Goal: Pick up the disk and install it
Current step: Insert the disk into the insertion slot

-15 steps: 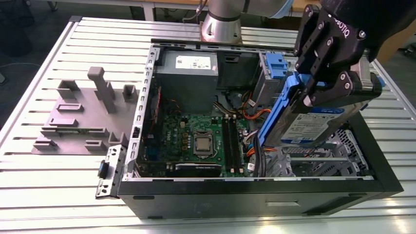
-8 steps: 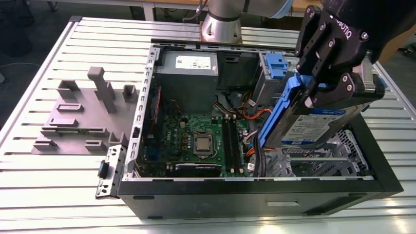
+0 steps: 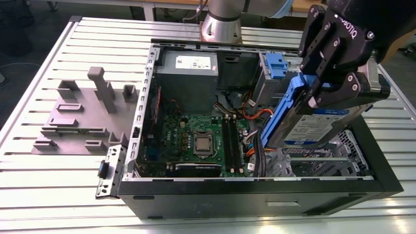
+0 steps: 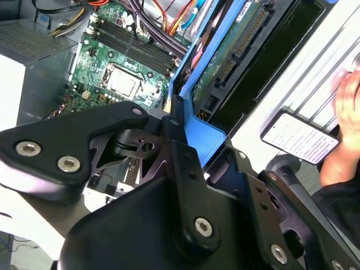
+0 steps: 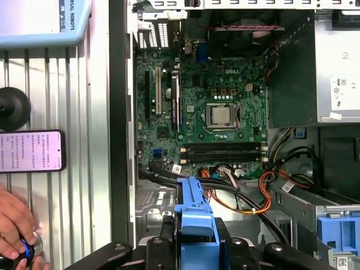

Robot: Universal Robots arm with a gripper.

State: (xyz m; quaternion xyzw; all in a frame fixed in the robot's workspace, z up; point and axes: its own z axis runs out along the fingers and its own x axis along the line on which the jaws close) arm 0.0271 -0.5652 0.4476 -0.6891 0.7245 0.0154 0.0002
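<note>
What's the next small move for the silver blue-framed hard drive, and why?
Probably level it and ease it down slightly: the gripper is shut on the flat silver disk by its blue plastic frame, and it hangs tilted above the open black computer case, not yet seated in any bay.

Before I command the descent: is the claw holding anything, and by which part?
Yes: the claw holds the disk, shut on the blue frame at its upper end.
</note>
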